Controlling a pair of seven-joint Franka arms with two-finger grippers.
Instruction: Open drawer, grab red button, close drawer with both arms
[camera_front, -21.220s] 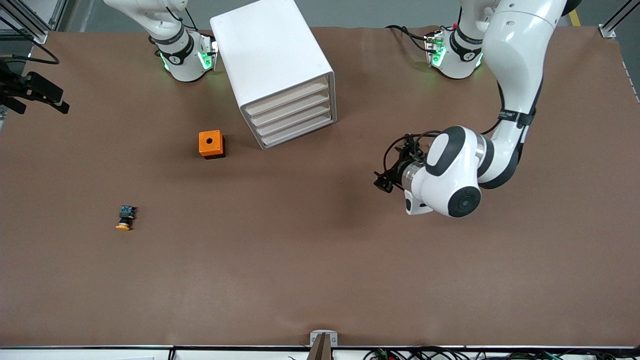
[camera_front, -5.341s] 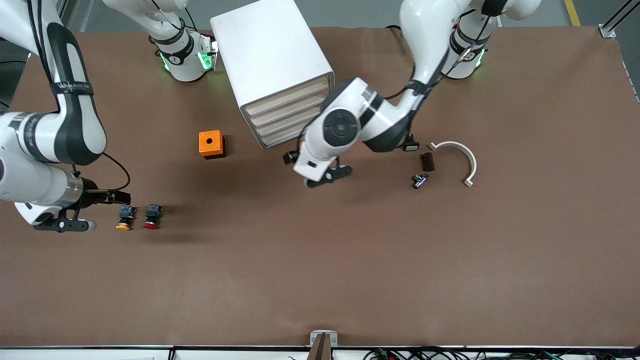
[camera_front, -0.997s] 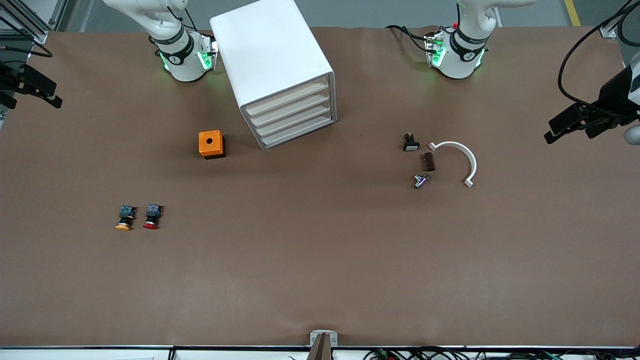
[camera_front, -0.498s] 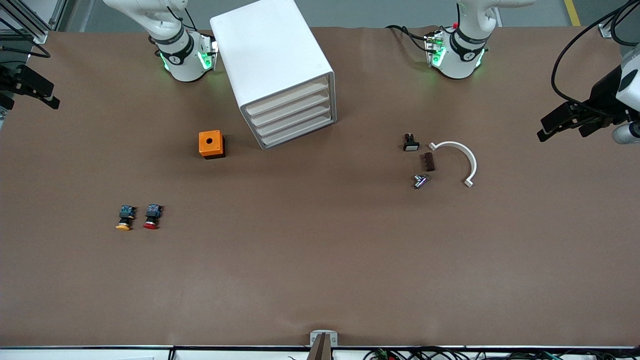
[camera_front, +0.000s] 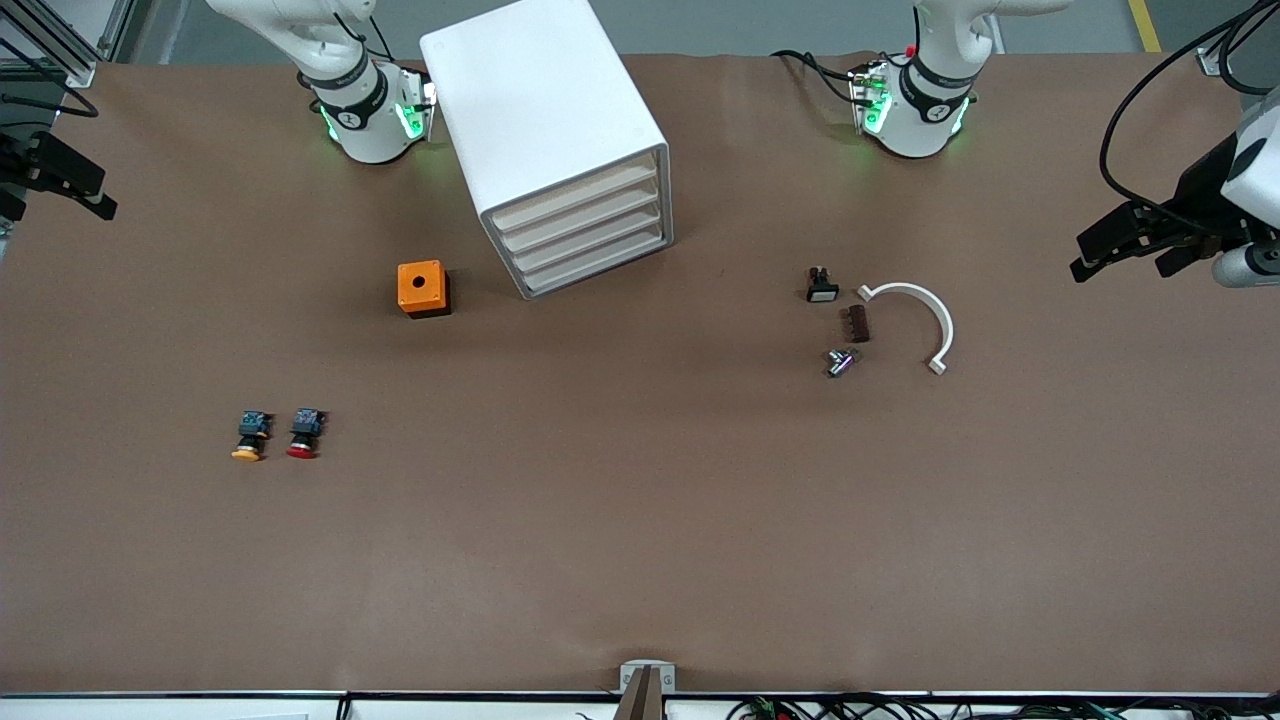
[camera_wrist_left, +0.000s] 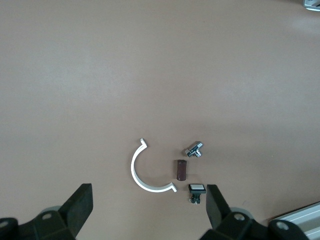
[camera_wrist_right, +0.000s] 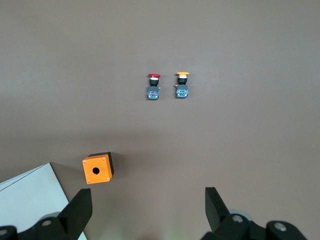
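Observation:
The white cabinet (camera_front: 545, 110) stands between the two arm bases, and its top drawer (camera_front: 577, 196) is shut flush like the three below it. The red-capped button (camera_front: 302, 436) (camera_wrist_right: 154, 86) lies on the brown table toward the right arm's end, beside a yellow-capped one (camera_front: 248, 439) (camera_wrist_right: 182, 85). My right gripper (camera_front: 60, 190) (camera_wrist_right: 147, 210) hangs open and empty high over the table's edge at that end. At the other end, over the table's edge, my left gripper (camera_front: 1120, 262) (camera_wrist_left: 148, 210) is also open and empty.
An orange box with a hole (camera_front: 422, 288) (camera_wrist_right: 97, 168) sits beside the cabinet, nearer the front camera. Toward the left arm's end lie a white curved clip (camera_front: 925, 315) (camera_wrist_left: 145, 175), a brown block (camera_front: 857, 323), a metal fitting (camera_front: 840, 361) and a small white-capped switch (camera_front: 821, 286).
The left gripper has risen and moved well outward to the table's end. The right gripper has hardly moved. The red-capped button has appeared on the table beside the yellow-capped one.

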